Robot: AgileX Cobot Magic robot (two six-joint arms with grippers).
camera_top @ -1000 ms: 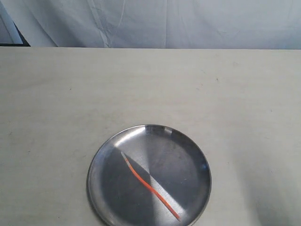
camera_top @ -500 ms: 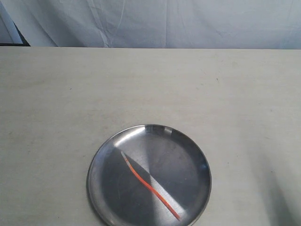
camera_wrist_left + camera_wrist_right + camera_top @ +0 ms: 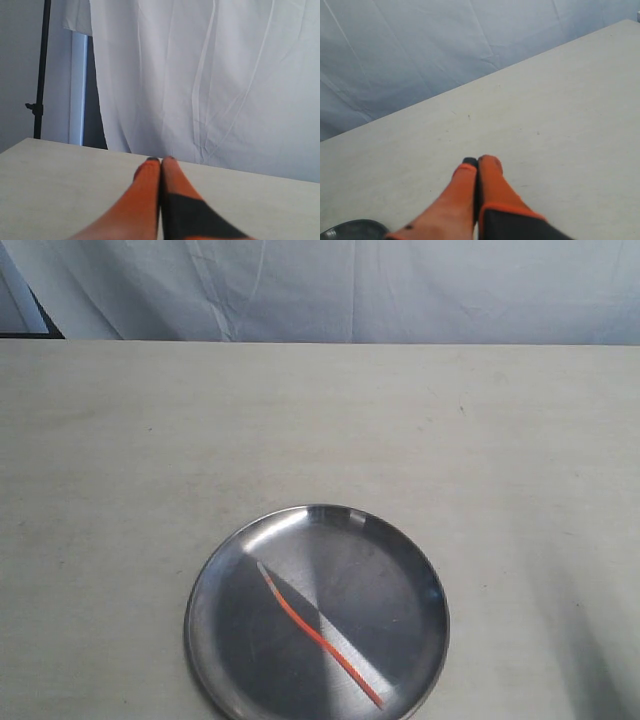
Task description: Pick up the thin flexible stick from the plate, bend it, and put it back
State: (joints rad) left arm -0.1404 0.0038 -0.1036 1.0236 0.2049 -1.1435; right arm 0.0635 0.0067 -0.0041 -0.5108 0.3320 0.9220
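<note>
A round silver plate (image 3: pixel 400 570) lies on the table near the front edge of the exterior view. The thin orange-red stick (image 3: pixel 318 636) rests on it slantwise, its whitish end toward the upper left. Neither gripper shows in the exterior view. In the left wrist view my left gripper (image 3: pixel 161 160) is shut with nothing between its orange fingers, held over bare table. My right gripper (image 3: pixel 479 161) is also shut and empty in the right wrist view. A dark sliver of the plate (image 3: pixel 350 229) shows at that view's corner.
The pale tabletop (image 3: pixel 320 430) stretches around the plate. A white cloth backdrop (image 3: pixel 350 290) hangs behind the far edge. A black stand pole (image 3: pixel 42 70) rises beside the curtain in the left wrist view.
A faint shadow at the right front of the table has shifted slightly. The plate and stick have not moved.
</note>
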